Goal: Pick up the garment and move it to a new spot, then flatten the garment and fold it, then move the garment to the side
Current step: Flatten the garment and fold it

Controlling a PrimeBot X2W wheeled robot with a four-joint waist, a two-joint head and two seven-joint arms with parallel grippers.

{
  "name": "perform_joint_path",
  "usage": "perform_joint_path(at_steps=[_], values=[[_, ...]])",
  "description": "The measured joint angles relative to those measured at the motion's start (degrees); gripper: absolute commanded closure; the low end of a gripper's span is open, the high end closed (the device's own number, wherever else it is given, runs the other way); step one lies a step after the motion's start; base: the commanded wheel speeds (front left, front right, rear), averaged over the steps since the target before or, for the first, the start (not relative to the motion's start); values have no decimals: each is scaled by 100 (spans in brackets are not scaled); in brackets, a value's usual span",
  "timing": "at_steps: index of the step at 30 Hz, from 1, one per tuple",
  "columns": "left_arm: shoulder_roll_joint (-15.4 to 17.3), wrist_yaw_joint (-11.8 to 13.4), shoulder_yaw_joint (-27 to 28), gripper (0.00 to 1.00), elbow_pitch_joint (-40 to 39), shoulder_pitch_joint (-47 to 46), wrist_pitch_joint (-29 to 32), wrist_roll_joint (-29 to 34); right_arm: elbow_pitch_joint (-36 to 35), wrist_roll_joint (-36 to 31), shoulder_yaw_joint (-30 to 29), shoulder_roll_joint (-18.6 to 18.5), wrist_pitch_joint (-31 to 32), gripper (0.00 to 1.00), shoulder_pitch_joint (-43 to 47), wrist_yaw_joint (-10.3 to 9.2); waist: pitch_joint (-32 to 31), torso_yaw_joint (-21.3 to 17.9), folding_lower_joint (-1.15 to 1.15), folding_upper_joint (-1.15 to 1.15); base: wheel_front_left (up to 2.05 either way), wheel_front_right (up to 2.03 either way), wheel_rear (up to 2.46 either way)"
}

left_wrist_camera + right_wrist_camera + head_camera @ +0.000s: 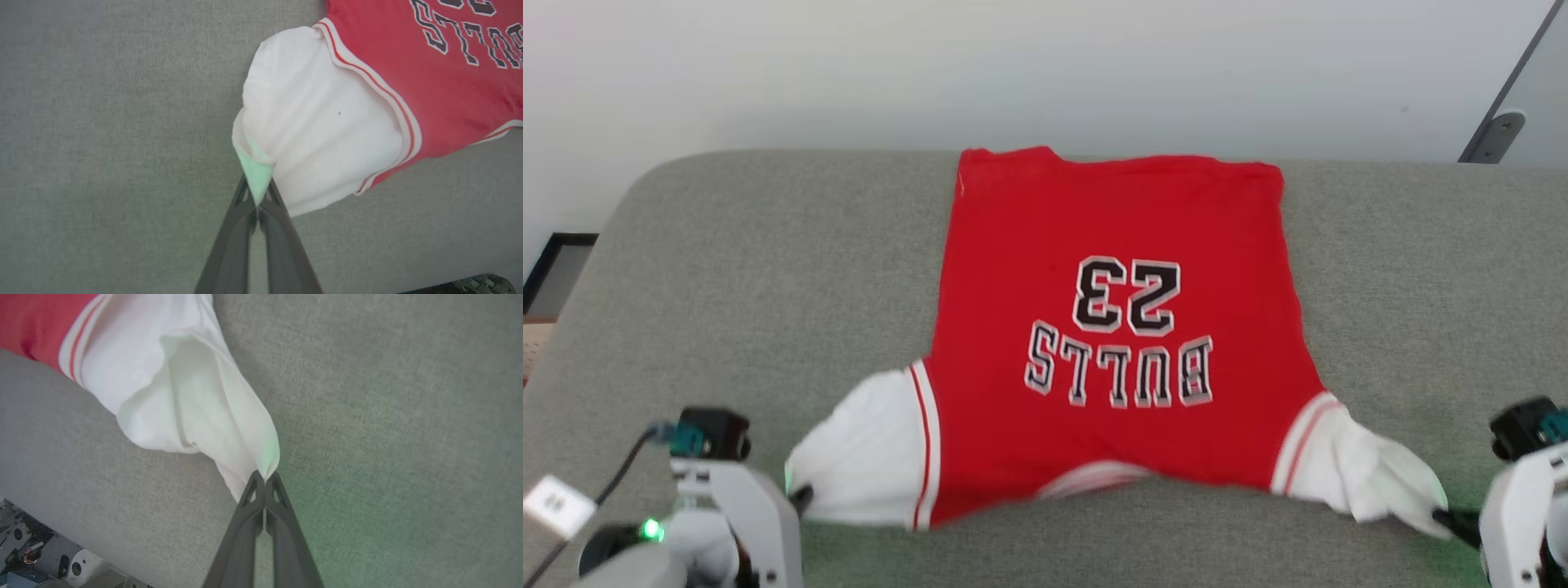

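Note:
The garment (1111,327), a red jersey with white sleeves and black "BULLS 23" print, lies spread on the grey cushion with its hem at the far side and collar toward me. My left gripper (800,495) is shut on the tip of the white sleeve (318,122) at the lower left; in the left wrist view the pinched cloth sits between its closed fingers (229,249). My right gripper (1450,518) is shut on the other white sleeve (192,400) at the lower right, holding its stretched corner between its fingers (286,539).
The grey cushioned surface (727,286) reaches left and right of the jersey. A pale wall stands behind it. A dark frame (556,261) sits at the far left and a metal bracket (1499,131) at the upper right.

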Motion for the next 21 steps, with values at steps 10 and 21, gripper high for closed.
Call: perform_joint_path(at_steps=[10,21], values=[[550,887,83,100,-1518,1087,-254,-396,-599,-74,-746,-13,453,100,1216,0,59,-41,0,0,0,0,0],[338,998,110,100,-1443,1302,-680,-343,-661,-1012,-1573,610,597,61,1504,0,200,-89,0,0,0,0,0]])
